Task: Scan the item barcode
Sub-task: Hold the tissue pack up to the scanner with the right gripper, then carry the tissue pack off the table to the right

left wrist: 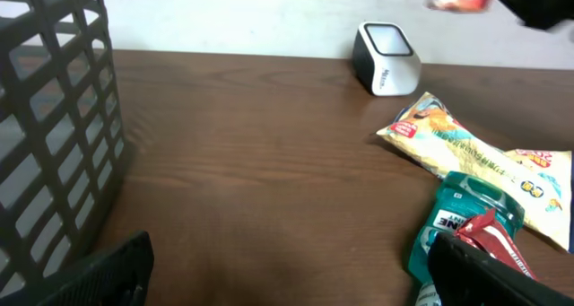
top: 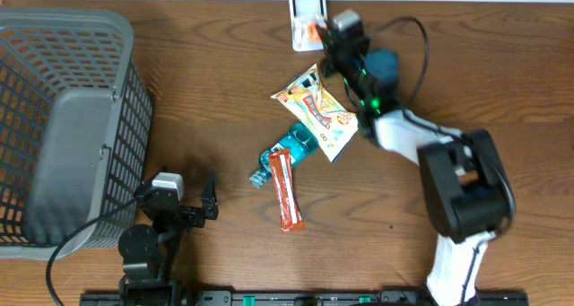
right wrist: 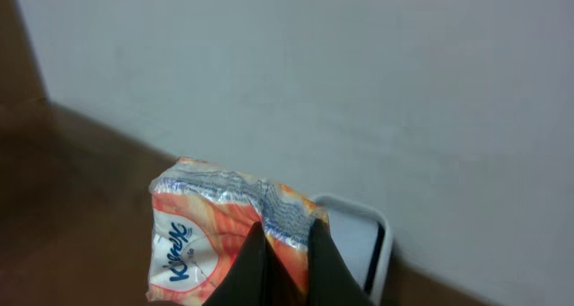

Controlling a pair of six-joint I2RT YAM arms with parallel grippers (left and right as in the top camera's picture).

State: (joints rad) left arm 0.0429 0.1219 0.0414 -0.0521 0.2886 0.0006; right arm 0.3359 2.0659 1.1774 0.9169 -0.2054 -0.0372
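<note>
— Can you read the barcode?
— No, it's hidden. Your right gripper is clamped on the tissue pack above the scanner, half covering it. Left gripper gapes, empty. One basket. Three loose items: bag, bottle, bar.

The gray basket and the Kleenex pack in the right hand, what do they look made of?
Basket: likely molded plastic, matte gray; the sign is its uniform open lattice walls. Kleenex pack: thin glossy plastic film, apparently; its printed wrapper crinkles and catches light along the crimped top seam.
</note>
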